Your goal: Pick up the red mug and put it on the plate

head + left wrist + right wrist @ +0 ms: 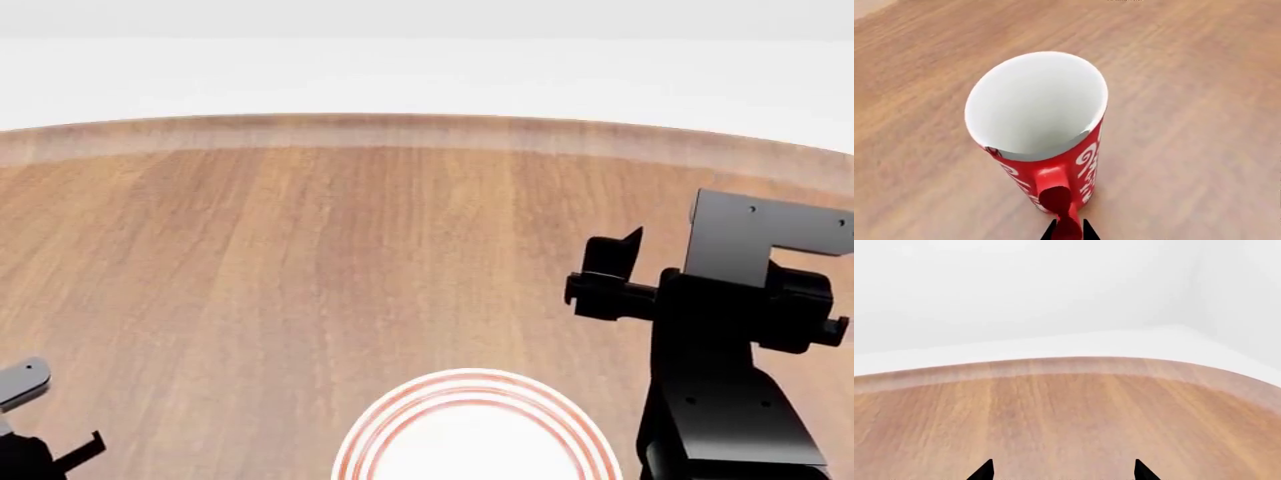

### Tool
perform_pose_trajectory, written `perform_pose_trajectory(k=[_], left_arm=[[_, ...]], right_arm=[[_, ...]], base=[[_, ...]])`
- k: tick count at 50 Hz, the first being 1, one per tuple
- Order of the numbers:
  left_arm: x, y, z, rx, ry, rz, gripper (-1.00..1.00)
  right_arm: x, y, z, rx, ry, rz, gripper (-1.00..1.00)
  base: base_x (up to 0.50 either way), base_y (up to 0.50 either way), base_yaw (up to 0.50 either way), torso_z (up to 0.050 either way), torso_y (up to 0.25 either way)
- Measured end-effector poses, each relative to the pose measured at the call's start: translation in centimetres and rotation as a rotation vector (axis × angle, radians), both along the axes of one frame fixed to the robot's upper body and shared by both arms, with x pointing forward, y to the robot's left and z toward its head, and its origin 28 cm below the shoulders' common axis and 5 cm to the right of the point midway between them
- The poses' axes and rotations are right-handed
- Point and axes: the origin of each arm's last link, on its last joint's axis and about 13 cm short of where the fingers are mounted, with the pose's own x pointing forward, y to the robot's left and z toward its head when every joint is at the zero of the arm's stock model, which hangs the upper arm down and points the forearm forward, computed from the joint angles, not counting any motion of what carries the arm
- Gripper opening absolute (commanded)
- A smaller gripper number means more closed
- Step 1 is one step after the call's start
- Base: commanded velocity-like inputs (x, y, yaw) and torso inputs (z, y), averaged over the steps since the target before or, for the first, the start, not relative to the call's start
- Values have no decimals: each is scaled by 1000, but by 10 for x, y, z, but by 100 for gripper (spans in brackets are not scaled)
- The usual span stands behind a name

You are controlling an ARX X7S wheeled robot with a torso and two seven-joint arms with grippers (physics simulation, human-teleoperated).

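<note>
Pinching the handle of the red mug, the left claw has its two dark tips pressed against it; the mug seems upright on the wooden desk. The plate lies near the robot. Such a thin grip risks the mug swinging or slipping during lifting. The right claw is spread, empty

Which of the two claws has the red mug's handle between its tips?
The left claw: in its wrist view the red mug stands upright, its handle between the dark tips. The right claw is spread wide over bare table.
</note>
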Motion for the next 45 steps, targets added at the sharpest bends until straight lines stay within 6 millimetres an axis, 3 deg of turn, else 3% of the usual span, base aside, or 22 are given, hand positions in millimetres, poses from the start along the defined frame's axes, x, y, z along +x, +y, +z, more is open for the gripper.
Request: perform_pose_trajectory(k=[13, 45], left_arm=[[-9, 1, 10, 0, -66, -289, -100], [-29, -37, 52, -10, -167, -998, -100]], right_arm=[[1, 0, -2, 4, 5, 4, 100], [3, 3, -6, 5, 19, 13, 100]], base=[[0, 0, 0, 0, 0], [0, 0, 0, 0, 0]])
